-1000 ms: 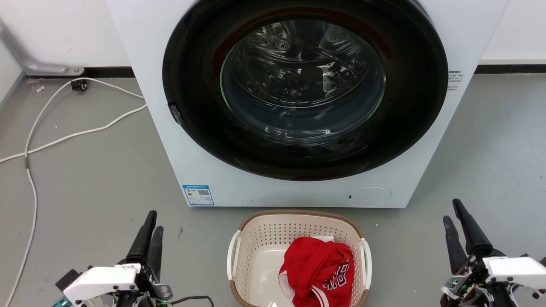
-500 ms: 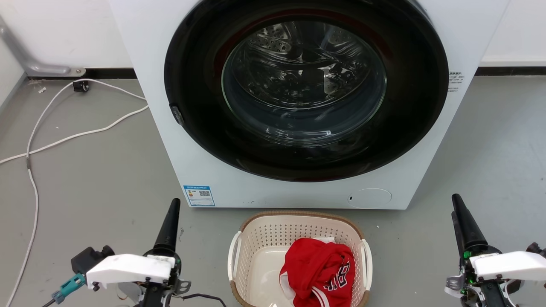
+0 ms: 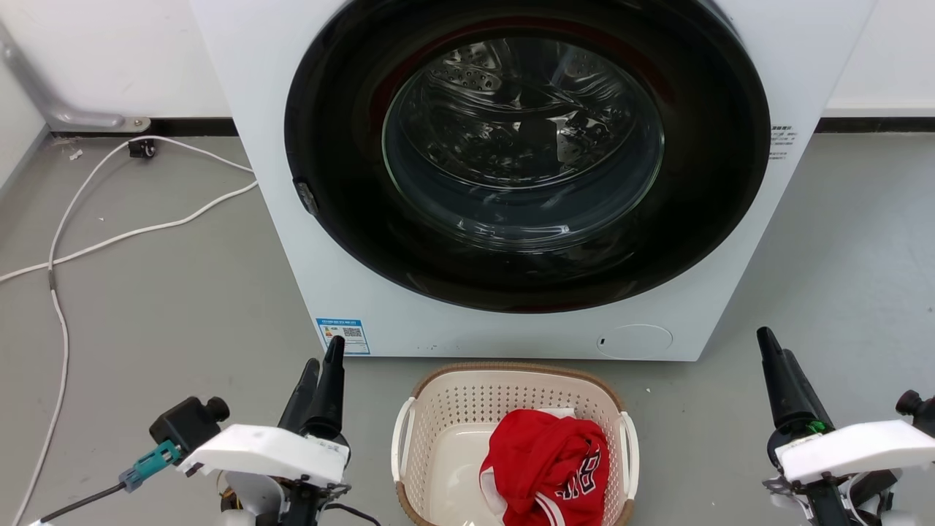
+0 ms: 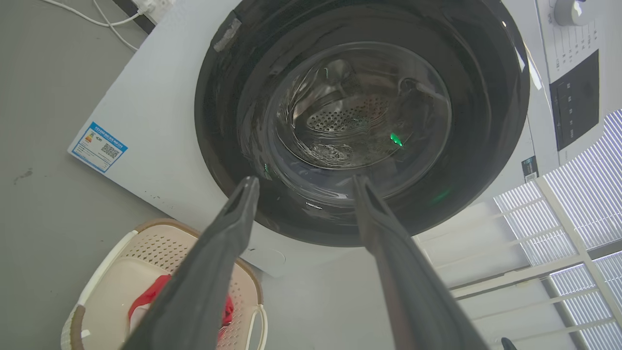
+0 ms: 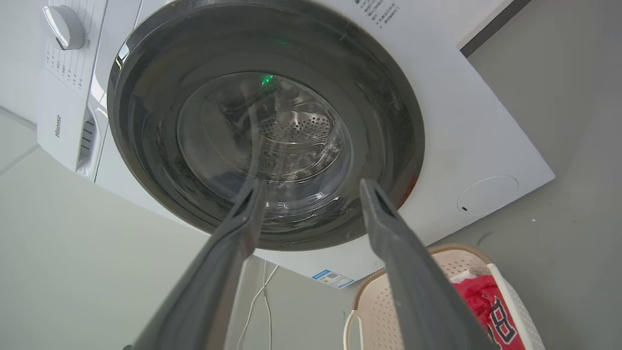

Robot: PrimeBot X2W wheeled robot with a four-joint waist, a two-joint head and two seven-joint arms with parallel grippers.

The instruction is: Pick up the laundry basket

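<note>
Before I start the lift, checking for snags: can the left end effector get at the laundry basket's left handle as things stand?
Probably yes. The left end effector is open beside the laundry basket, with bare floor between it and the left handle; the washing machine stands behind.

The left gripper (image 3: 323,352) and right gripper (image 3: 773,343) hover low at either side, jaws parted, pointing forward.

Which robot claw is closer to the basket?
The left gripper, close beside the laundry basket; the right gripper stands much farther from it.
</note>
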